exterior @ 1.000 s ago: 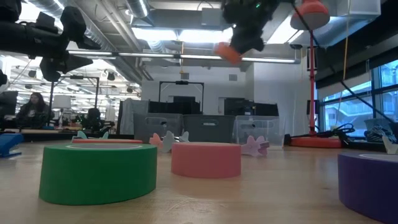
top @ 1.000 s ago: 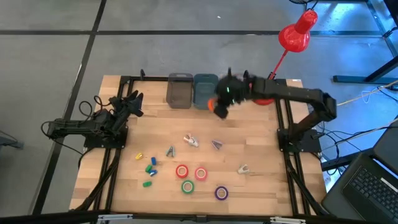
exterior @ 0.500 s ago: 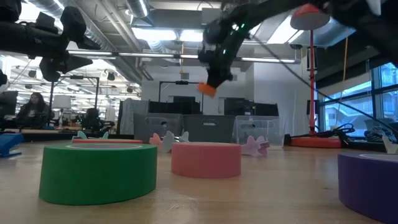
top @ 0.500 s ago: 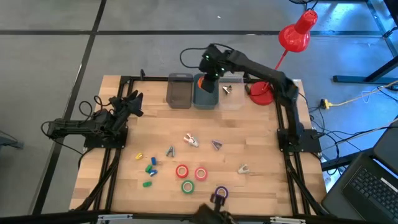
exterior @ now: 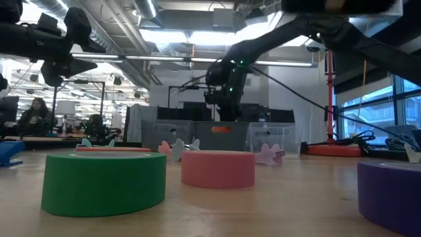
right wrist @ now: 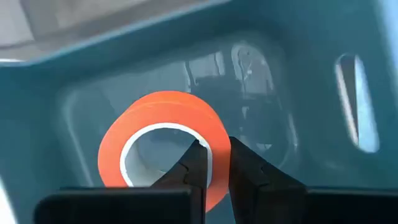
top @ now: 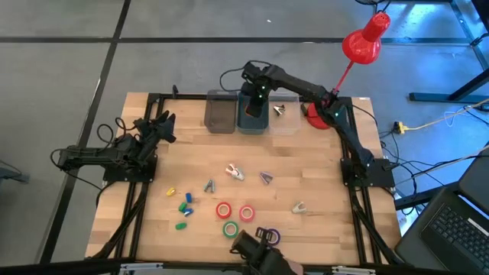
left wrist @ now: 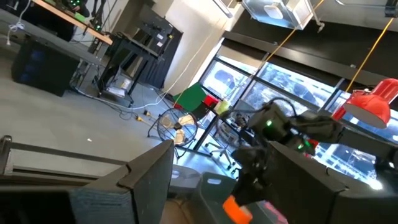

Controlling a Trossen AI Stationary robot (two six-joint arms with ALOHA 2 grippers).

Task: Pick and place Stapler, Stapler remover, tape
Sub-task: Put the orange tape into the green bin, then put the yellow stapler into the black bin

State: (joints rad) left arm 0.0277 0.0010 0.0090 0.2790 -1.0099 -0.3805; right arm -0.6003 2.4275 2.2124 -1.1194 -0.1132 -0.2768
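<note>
My right gripper [top: 255,98] reaches into the blue bin [top: 253,118] at the table's far edge and is shut on an orange tape roll [right wrist: 163,146] with a white core. In the low view the orange roll [exterior: 220,130] shows through the bin's wall below the gripper [exterior: 227,105]. Red [top: 223,210], pink [top: 246,213], green [top: 230,228] and purple [top: 272,237] rolls lie flat on the table near its near edge. My left gripper [top: 164,126] hovers still over the table's left side, its fingers too small to judge. My right gripper pinches the orange roll's wall [right wrist: 215,147] on one side of the ring. One finger [right wrist: 196,158] is inside the white core and the other [right wrist: 241,163] outside. The fingers come from above, pointing down into the bin. Whether the roll touches the bin's floor, I cannot tell.
A grey bin [top: 221,112] and a clear bin [top: 284,116] flank the blue one. Several staple removers [top: 234,173] and small blue, green and yellow blocks [top: 183,206] lie mid-table. A red lamp [top: 359,42] stands at the far right corner. A dark shape [top: 256,248] shows at the near edge.
My right gripper carried the orange roll from just in front of the bins toward the far edge, then down into the blue bin, tipping to point downward. A dark shape came into view at the table's near edge beside the purple roll.
</note>
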